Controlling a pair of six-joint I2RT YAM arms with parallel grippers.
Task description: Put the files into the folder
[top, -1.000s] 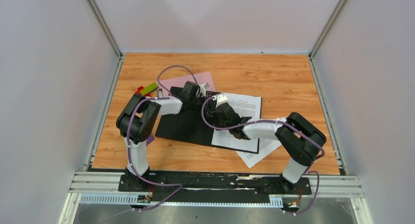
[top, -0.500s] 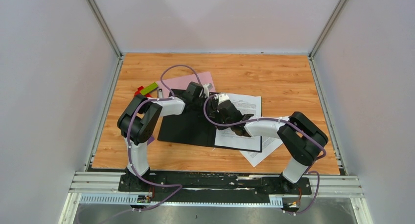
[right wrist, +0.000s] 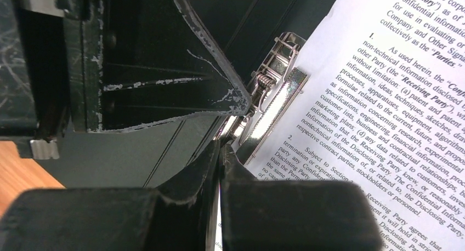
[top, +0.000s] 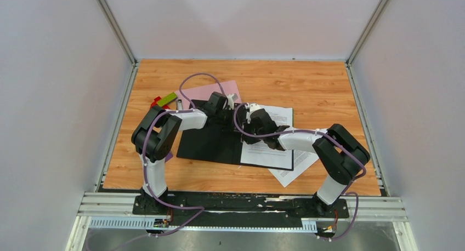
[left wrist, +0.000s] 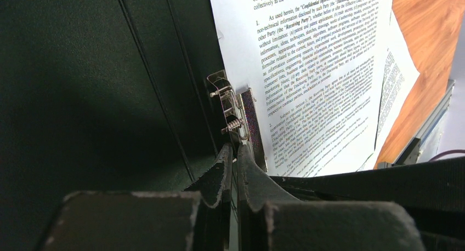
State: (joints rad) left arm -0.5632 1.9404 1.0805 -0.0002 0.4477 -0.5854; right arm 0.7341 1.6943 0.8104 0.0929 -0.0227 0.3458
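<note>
While left gripper (left wrist: 234,155) and right gripper (right wrist: 220,149) sat at metal clip (left wrist: 233,111) of open folder (top: 205,144), both were pressed together, nothing visibly pinched. Top sheet (top: 271,152) lay on right half; second sheet (top: 288,175) jutted past near corner. Step judged: opening clip. Next: raise clamp, tuck sheets under.

- The left hand (left wrist: 234,152) has its fingers drawn together, only a thin slit between them.
- Its tips sit at the near end of a metal clip (left wrist: 233,111); whether they pinch it is unclear.
- The clip is on the spine of the open black folder (left wrist: 98,97).
- A printed sheet (left wrist: 312,70) lies just beside the clip.
- A second sheet (left wrist: 399,70) pokes out beneath it, over the wooden desk (left wrist: 433,21).
</note>
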